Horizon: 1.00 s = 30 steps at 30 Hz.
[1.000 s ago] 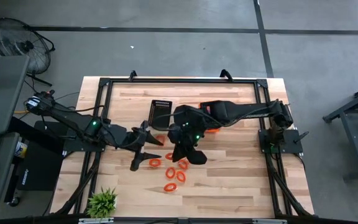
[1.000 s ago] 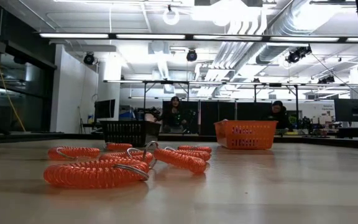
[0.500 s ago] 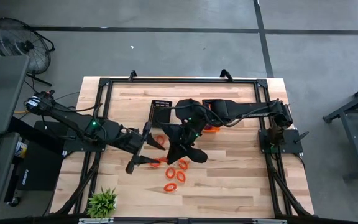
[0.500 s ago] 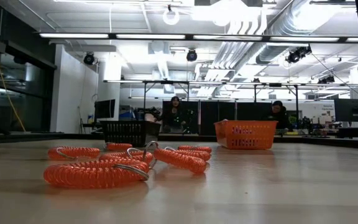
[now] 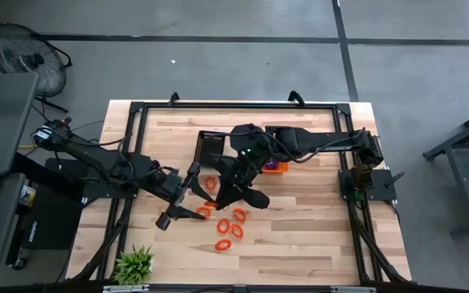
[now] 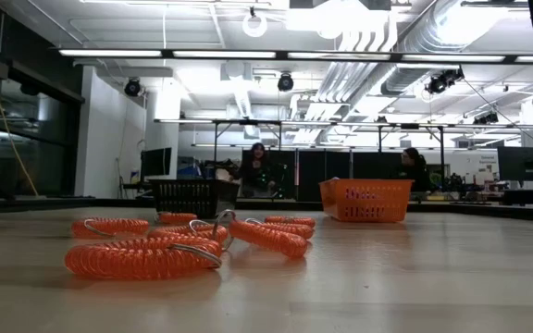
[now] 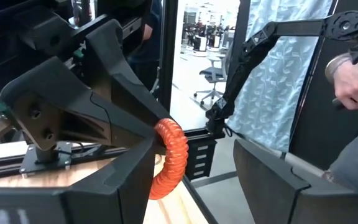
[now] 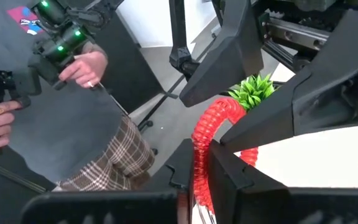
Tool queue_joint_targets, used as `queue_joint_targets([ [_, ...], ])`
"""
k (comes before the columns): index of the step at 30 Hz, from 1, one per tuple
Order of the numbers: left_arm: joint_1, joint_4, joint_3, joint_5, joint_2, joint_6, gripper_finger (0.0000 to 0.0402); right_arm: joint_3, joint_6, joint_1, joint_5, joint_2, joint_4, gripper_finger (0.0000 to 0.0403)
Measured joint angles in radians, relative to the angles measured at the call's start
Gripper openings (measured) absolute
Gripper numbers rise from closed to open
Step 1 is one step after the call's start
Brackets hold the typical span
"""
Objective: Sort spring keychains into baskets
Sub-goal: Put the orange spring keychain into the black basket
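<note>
right hand [image 8: 197,180] pinches an orange-red coiled keychain [image 8: 207,146]; left hand [image 7: 191,168] spread wide around it.

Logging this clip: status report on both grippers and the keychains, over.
Right gripper shut on an orange keychain, raised mid-table. Left gripper open, facing it, fingers around that keychain. Other orange keychains lie on the table. Nothing in the way.

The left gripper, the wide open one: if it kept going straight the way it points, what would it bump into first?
Probably the orange-red keychain that the right gripper holds up facing the left gripper; how near is unclear.
</note>
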Motion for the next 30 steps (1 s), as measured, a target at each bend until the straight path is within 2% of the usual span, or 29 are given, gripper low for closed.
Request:
queue_joint_targets([
  [13,0.0,-0.051,0.001,0.018,0.001,-0.032,0.0206,-0.001,0.002,-0.008,0.018,-0.001,0.044,0.0024],
  [30,0.0,-0.043,0.001,0.009,0.001,-0.031,0.0052,0.0,0.002,-0.021,0.018,-0.001,0.042,0.003],
])
